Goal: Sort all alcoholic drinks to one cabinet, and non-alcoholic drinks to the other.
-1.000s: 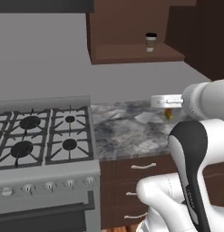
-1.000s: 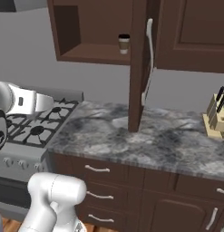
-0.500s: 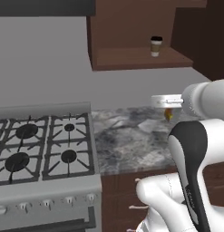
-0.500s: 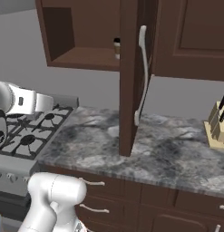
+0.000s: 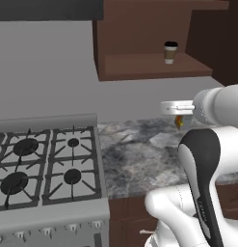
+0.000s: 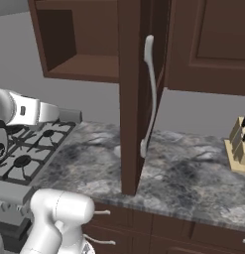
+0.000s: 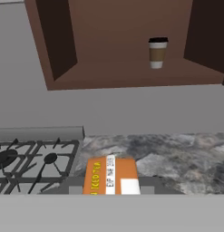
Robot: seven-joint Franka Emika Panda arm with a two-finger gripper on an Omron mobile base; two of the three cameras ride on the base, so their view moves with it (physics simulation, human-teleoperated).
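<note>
My gripper (image 7: 111, 183) is shut on a small yellow-orange drink carton, which lies sideways between the fingertips over the counter's left end. In the left base view the carton (image 5: 179, 122) hangs under the hand, beside the stove. Above and beyond it, a tan coffee cup with a dark lid (image 7: 157, 52) stands upright on the floor of the open dark brown wall cabinet (image 7: 131, 77). The left base view shows the cup (image 5: 170, 52) on the right part of the cabinet's shelf (image 5: 149, 67).
A gas stove (image 5: 38, 169) sits left of the marbled counter (image 5: 139, 154), with a grey range hood (image 5: 48, 8) above. A cabinet door with a long silver handle (image 6: 149, 94) stands open over the counter. A knife block (image 6: 238, 149) stands at the far right.
The whole picture has shifted: the base has moved closer to the counter and wall cabinets, which now look larger. The arm keeps the same pose with the carton in the gripper.
</note>
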